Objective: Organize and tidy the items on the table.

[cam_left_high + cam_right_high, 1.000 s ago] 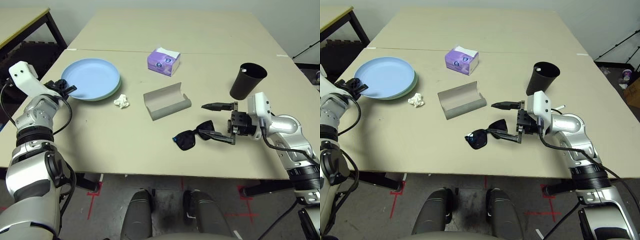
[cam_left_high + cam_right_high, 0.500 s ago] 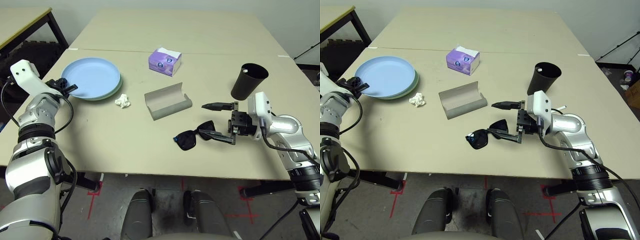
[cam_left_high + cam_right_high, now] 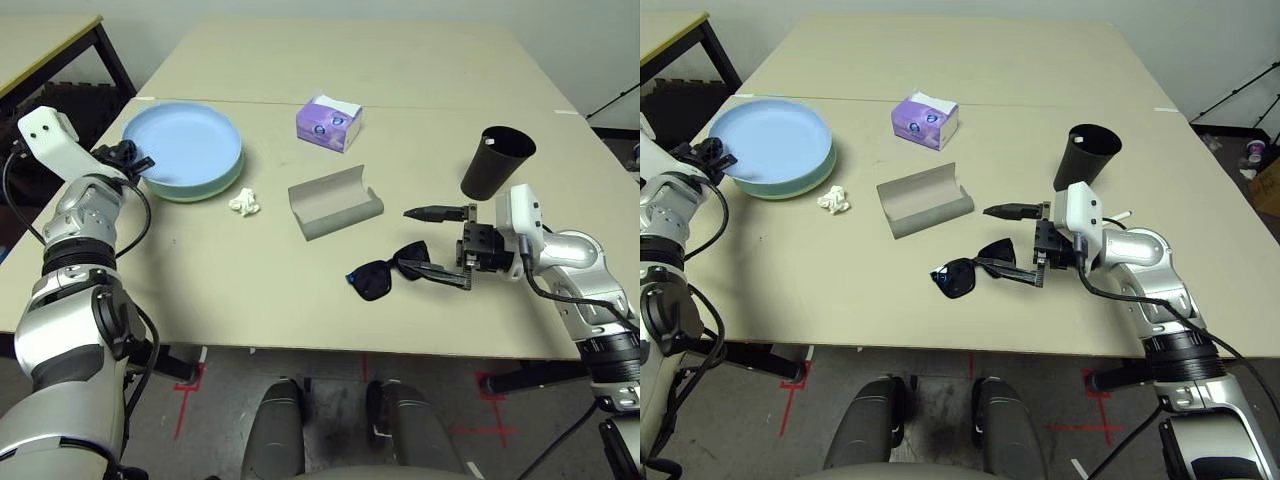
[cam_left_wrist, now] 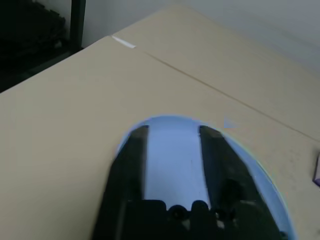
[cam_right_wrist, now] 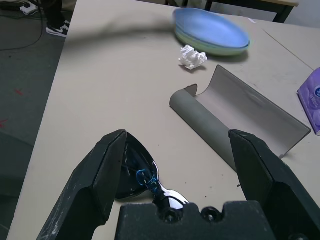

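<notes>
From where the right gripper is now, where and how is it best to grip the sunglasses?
Probably at the folded temple arms of the sunglasses, coming from the robot's right. They point toward the open right gripper, and its lower finger hovers above the table; the lenses face up.

Blue plate (image 3: 185, 150) tilted, sunglasses (image 3: 385, 275) folded open

Grey floor (image 3: 330, 375) with red tape marks (image 3: 190, 385); black-framed side table (image 3: 55, 40).
</notes>
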